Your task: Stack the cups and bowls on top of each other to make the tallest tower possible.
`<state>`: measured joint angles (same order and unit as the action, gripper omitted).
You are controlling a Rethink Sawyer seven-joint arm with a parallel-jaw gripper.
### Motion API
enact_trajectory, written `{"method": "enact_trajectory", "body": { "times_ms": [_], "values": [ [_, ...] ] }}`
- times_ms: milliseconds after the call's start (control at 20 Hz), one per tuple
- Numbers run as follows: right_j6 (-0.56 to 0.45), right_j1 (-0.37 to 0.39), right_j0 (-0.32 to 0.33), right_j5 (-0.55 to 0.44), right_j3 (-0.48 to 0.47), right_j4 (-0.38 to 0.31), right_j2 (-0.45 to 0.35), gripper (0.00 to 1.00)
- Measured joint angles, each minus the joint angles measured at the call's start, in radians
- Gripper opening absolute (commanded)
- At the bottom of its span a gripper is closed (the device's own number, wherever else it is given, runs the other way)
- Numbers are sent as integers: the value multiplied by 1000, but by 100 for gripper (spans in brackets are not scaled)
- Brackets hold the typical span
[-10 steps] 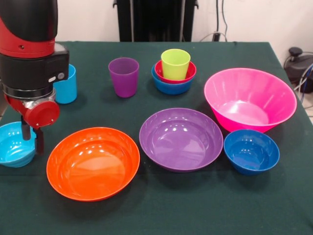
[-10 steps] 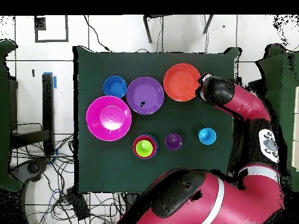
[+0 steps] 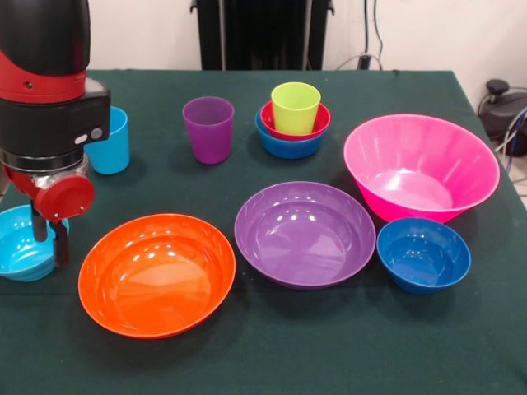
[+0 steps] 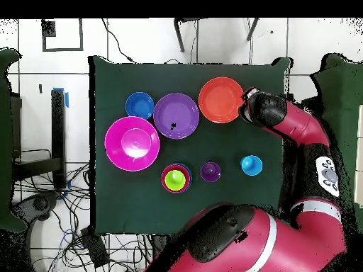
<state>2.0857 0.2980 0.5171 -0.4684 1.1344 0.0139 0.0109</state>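
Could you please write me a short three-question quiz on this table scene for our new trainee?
1. True or false: the lime green cup stands inside the red bowl.
2. Which bowl lies nearest the gripper: A cyan bowl, B pink bowl, C dark blue bowl?
3. Fill in: the purple cup stands ____ on the table.

Key: 1 true; 2 A; 3 upright.

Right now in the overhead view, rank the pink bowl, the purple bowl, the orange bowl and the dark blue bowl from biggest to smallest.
1. pink bowl
2. and 3. purple bowl and orange bowl: they look about alike, so no ranking between them.
4. dark blue bowl, clearly smallest.
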Motion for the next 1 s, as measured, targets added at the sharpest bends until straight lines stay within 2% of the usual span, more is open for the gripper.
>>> {"method": "enact_trajectory", "body": {
  "times_ms": [1000],
  "values": [
    [0,-37,7,0,0,0,-28,100]
  ]
}}
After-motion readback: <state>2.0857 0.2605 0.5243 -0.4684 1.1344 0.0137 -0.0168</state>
